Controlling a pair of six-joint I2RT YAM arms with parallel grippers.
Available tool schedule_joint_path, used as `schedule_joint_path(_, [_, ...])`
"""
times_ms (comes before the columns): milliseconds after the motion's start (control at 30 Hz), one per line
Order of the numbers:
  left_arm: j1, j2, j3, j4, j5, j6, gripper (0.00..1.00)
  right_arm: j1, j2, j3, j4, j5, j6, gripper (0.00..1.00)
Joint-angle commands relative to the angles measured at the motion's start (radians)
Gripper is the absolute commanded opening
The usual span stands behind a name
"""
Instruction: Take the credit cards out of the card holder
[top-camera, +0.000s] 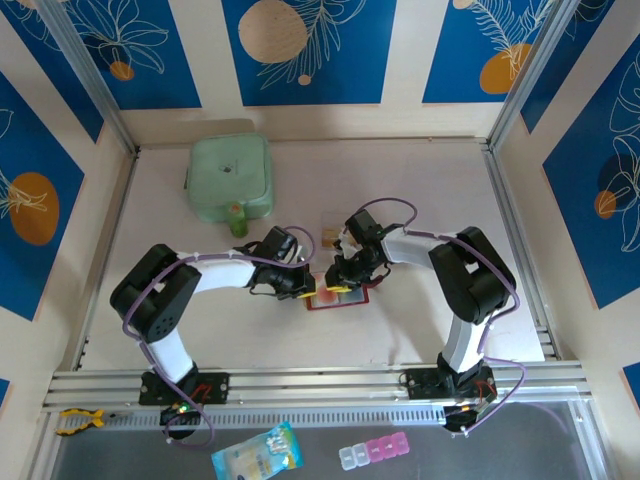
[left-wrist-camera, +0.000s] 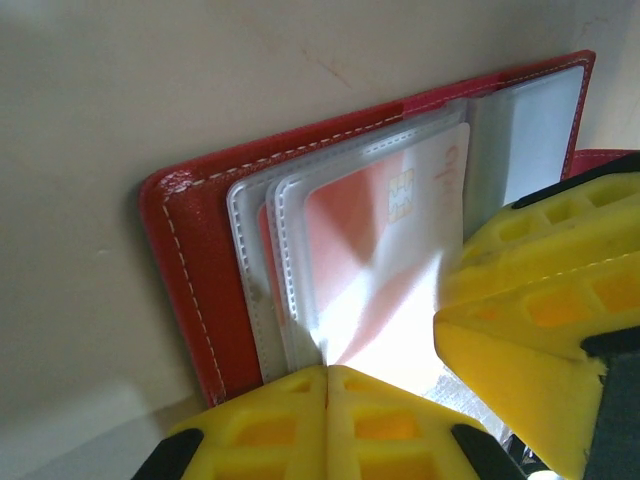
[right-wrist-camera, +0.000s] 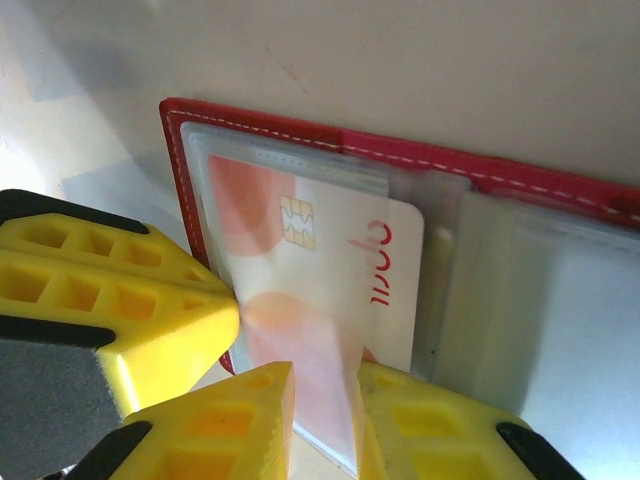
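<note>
Crowded centre — open margins
Card holder flanked by left gripper and right gripper; table left bare nearer and rightward; far-left taken by green pouch.

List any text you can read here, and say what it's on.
Whitish card in the card holder: red stylised lettering, running sideways; I can't make it out as a word.
Blue packet at the near edge: print too small to read.
Nothing else carries readable text.
</note>
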Motion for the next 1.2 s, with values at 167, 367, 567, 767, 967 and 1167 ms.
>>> schedule_joint_path(167, [0.011,0.010,0.005,-0.075,-0.019,0.034,0.08,0.014,0.015,0.041,-0.094,0.102,-0.030,0.23])
schedule_joint_path(367, [0.011,0.009,0.008,-0.075,-0.017,0.035,0.08,0.021,-0.004,0.057,-0.135,0.148,-0.047,0.23])
schedule_joint_path(567, [0.014,0.008,0.014,-0.080,-0.018,0.036,0.08,0.038,-0.008,0.091,-0.176,0.178,-0.058,0.23])
schedule_joint_path(767, [0.013,-0.009,0.036,-0.095,-0.020,0.041,0.08,0.041,-0.032,0.096,-0.179,0.156,-0.047,0.23])
schedule_joint_path(967, [0.012,-0.028,0.083,-0.126,-0.016,0.045,0.08,0.026,-0.080,0.081,-0.154,0.123,-0.031,0.23])
schedule_joint_path(1167, [-0.008,-0.025,0.120,-0.142,-0.011,0.043,0.08,-0.004,-0.095,0.061,-0.138,0.100,-0.026,0.23])
